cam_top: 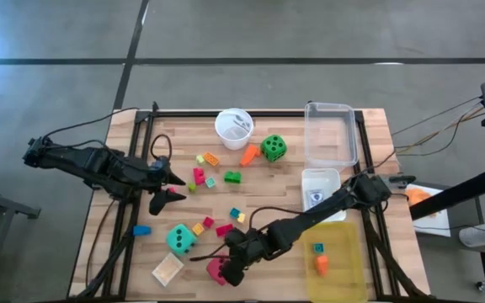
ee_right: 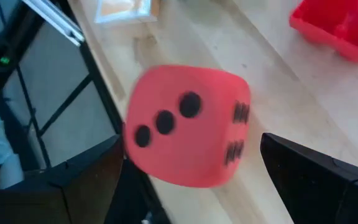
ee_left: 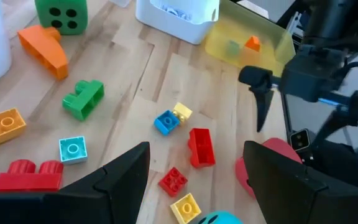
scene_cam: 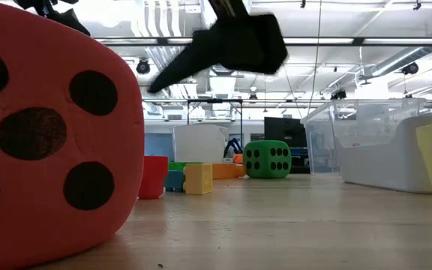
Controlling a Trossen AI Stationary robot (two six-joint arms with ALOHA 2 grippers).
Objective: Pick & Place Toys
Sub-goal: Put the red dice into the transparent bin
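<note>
Red-pink die (ee_right: 188, 124) on the table edge, right gripper (ee_right: 185, 180) fingers wide, seemingly clear of it

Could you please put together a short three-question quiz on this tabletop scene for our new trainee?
1. True or false: the right gripper is shut on the red-pink die.
2. Which die lies nearest the white cup? A) teal die B) green die C) red-pink die
3. Fill in: the orange block lies inside the ____ bin.

Key:
1. False. Its jaws stand open on either side of the die, not closed on it.
2. B, the green die; the teal die lies toward the table's near edge.
3. Yellow.
</note>
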